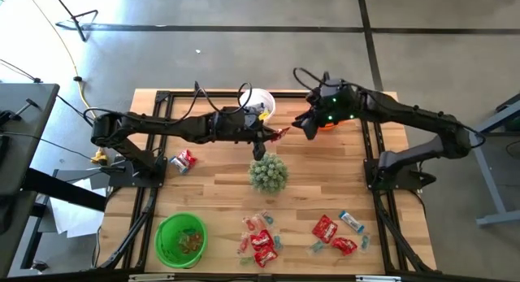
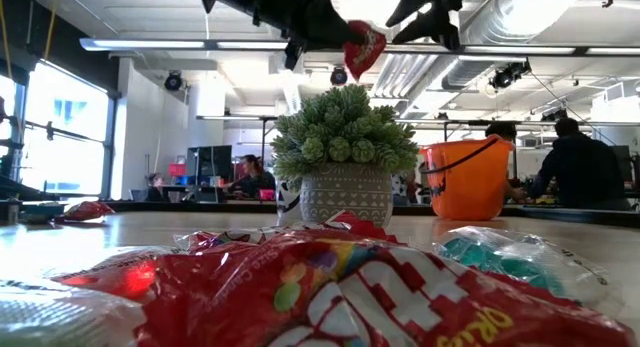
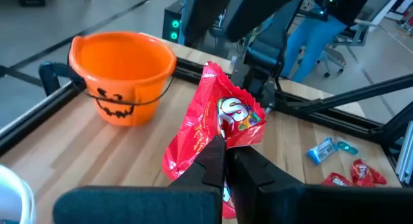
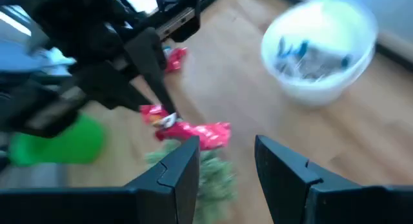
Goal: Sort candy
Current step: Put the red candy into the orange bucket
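Left end effector (image 1: 262, 136) is clamped on a shiny red candy packet (image 1: 281, 133), crinkled with colourful print, which I hold in the air above the plant (image 1: 267, 173). Right end effector (image 1: 305, 124), fingers apart, faces it near the orange bucket (image 3: 122, 74).

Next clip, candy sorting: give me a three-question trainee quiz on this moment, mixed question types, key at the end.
1. True or false: the left gripper is shut on a red candy packet.
2. Multiple choice: the right gripper is A) open and holding nothing, B) shut on a blue wrapper, C) resting inside the green bucket.
3. Short answer: what stands on the table just below the held packet in the high view?

Key: 1 true. 2 A. 3 the small potted plant, between the white bucket and the loose candy.
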Action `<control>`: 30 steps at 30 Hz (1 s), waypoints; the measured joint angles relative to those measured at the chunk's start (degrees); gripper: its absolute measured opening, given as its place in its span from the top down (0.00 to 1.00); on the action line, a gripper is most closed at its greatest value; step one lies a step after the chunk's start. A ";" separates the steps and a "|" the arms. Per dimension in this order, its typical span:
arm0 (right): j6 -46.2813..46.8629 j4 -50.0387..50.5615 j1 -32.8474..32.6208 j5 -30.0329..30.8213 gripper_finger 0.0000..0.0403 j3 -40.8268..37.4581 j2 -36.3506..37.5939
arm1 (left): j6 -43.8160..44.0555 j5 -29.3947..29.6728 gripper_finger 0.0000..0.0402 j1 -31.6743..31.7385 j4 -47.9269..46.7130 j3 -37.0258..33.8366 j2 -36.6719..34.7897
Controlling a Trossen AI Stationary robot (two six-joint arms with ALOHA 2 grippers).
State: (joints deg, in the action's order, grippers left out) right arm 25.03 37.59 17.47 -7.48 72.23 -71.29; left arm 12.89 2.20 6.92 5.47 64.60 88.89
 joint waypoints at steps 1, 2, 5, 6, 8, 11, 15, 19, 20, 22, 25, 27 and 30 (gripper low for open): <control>-1.85 -0.31 -1.01 1.90 0.64 0.00 0.00 | -0.03 0.00 1.00 0.01 -0.15 0.49 0.04; -3.88 -0.53 -2.09 3.86 0.64 0.00 0.00 | -0.03 0.00 1.00 0.04 -0.13 1.06 0.04; -9.14 -2.75 -4.88 7.73 0.64 0.00 -0.34 | -0.43 -0.02 1.00 0.04 -0.06 2.46 0.02; -10.62 -3.17 -5.54 8.59 0.64 0.00 -0.42 | -0.98 -0.04 1.00 0.04 -0.38 2.72 0.02; -13.36 -4.26 -6.55 9.49 0.64 0.00 -0.39 | -1.73 -0.05 1.00 0.03 -0.81 3.22 0.04; -16.47 -4.65 -7.39 10.64 0.64 0.00 -0.37 | -2.08 -0.02 1.00 0.07 -1.68 3.54 0.00; -20.43 -4.48 -8.03 9.91 0.64 0.00 -0.37 | -2.07 0.06 1.00 0.20 -4.17 3.58 0.01; -26.33 -3.51 -8.93 8.13 0.64 0.02 -0.37 | -2.59 1.87 1.00 0.34 -5.57 3.58 0.02; -27.51 -3.53 -9.05 7.97 0.64 0.02 -0.39 | -2.63 2.03 1.00 0.49 -5.55 3.58 0.02; -29.75 -3.56 -9.07 7.84 0.64 0.04 -0.39 | -2.61 2.10 1.00 0.77 -5.57 3.58 0.02; -33.32 -3.65 -8.85 7.93 0.64 0.07 -0.39 | -2.50 2.16 1.00 1.07 -5.56 3.58 0.02; -35.55 -4.24 -8.74 8.06 0.64 0.07 -0.39 | -2.53 1.91 1.00 1.07 -5.59 3.58 0.02; -37.98 -5.26 -8.74 8.10 0.64 0.09 -0.39 | -2.02 0.25 1.00 0.91 -5.57 3.58 0.02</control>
State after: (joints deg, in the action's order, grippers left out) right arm -12.95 32.33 8.73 0.62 72.31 -71.68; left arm 10.87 2.44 7.83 -0.10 68.18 88.90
